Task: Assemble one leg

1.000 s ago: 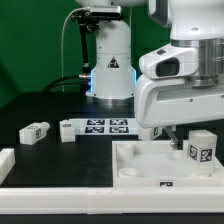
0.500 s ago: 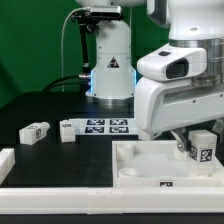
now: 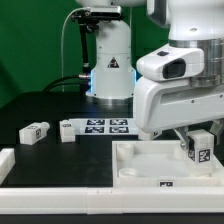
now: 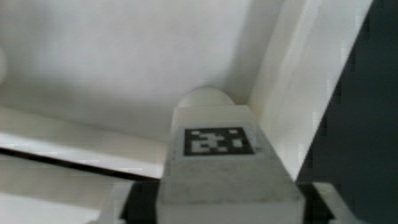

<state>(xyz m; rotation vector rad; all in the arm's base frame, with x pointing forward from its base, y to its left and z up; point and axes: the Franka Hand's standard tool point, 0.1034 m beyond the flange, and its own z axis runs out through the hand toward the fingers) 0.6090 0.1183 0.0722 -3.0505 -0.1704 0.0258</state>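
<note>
My gripper point(image 3: 197, 138) is shut on a leg point(image 3: 199, 150), a stubby white peg with a black-and-white tag facing the camera. It holds the leg upright over the right-hand corner of the large white rimmed panel point(image 3: 140, 160), close to its surface. In the wrist view the leg point(image 4: 217, 150) fills the middle between my fingers point(image 4: 146, 205), its rounded end pointing at the panel's inner corner point(image 4: 107, 90). I cannot tell whether the leg touches the panel. A second leg point(image 3: 35, 132) lies on the dark table at the exterior view's left.
The marker board point(image 3: 105, 126) lies behind the panel, with a small white part point(image 3: 67, 131) at its left end. Another white piece point(image 3: 6, 162) sits at the exterior view's left edge. The arm's base point(image 3: 110, 70) stands at the back.
My gripper has closed on the leg. Nothing else has moved.
</note>
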